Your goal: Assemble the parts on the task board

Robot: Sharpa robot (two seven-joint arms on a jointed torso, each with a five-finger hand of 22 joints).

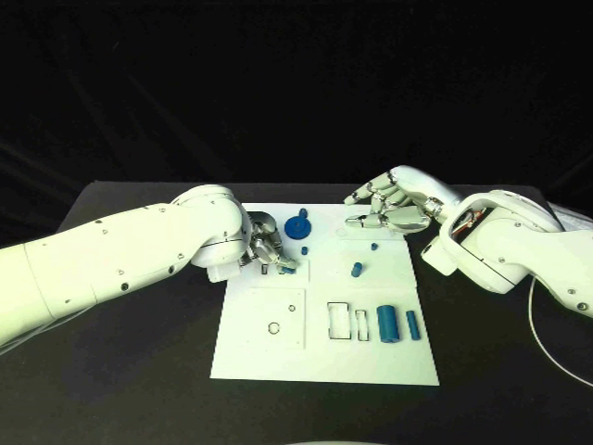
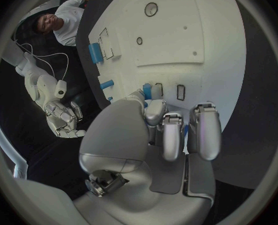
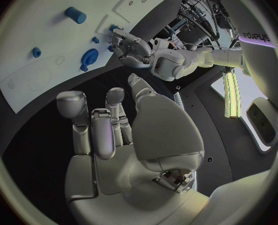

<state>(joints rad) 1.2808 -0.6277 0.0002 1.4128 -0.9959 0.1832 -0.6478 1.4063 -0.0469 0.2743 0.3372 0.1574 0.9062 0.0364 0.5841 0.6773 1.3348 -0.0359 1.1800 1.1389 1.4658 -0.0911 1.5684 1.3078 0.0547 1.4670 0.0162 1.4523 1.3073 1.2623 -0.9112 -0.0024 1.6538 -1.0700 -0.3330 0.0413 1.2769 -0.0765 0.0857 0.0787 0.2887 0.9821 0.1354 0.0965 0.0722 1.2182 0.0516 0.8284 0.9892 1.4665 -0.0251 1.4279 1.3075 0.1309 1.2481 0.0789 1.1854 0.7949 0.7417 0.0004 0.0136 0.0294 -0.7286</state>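
Board: the white board (image 1: 326, 348) lies in the middle of the black table (image 1: 136, 352), its long side running from the near edge toward the far edge.
Near half of board: a blue cylinder (image 1: 387, 324) and a thinner blue pin (image 1: 411, 323) lie side by side near the right edge; just left of them are two narrow rectangular slots, and further left a small oval recess.
Middle of board: a small blue peg (image 1: 357, 270) lies right of centre, a smaller one just behind it.
Left hand: the left hand (image 1: 263, 244) rests low over the board's left edge, fingers curled down, fingertips on or just beside a small blue part (image 1: 287, 268); the wrist view shows blue between the fingertips (image 2: 156, 111), but whether it is truly pinched I cannot tell.
Far half of board: a blue gear (image 1: 298, 225) sits near the far edge, a small blue stud (image 1: 305, 250) just in front of it.
Right hand: the right hand (image 1: 393, 206) hovers over the board's far right corner, fingers loosely bent and apart, nothing in them.
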